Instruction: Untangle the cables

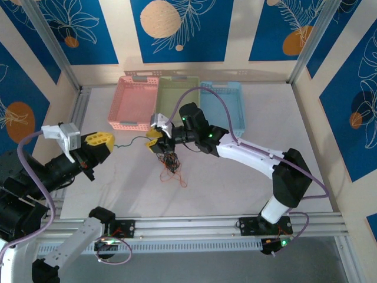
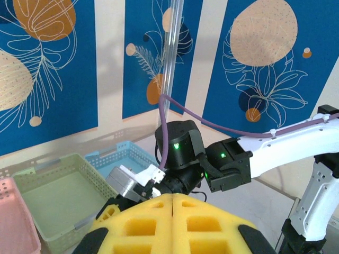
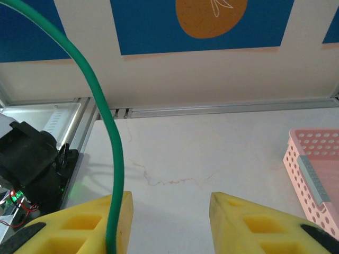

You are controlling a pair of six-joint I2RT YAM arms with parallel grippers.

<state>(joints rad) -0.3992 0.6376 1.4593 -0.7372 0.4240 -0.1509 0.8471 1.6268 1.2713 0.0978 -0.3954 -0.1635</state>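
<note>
A tangle of thin black and orange-red cables (image 1: 172, 164) lies on the white table just under my right gripper (image 1: 155, 141). One thin dark green cable (image 1: 131, 141) runs slack from that bundle leftward to my left gripper (image 1: 111, 143), whose yellow fingers are pressed together on its end. In the left wrist view the left gripper (image 2: 172, 197) shows no gap between its pads. In the right wrist view the right gripper (image 3: 170, 200) stands open, and the green cable (image 3: 113, 159) passes along the inner face of its left finger (image 3: 119, 211).
Pink (image 1: 134, 104), green (image 1: 175, 94) and blue (image 1: 228, 104) baskets stand side by side at the back of the table. The right arm (image 1: 253, 154) reaches across the middle. An aluminium frame rail (image 1: 194, 223) runs along the near edge.
</note>
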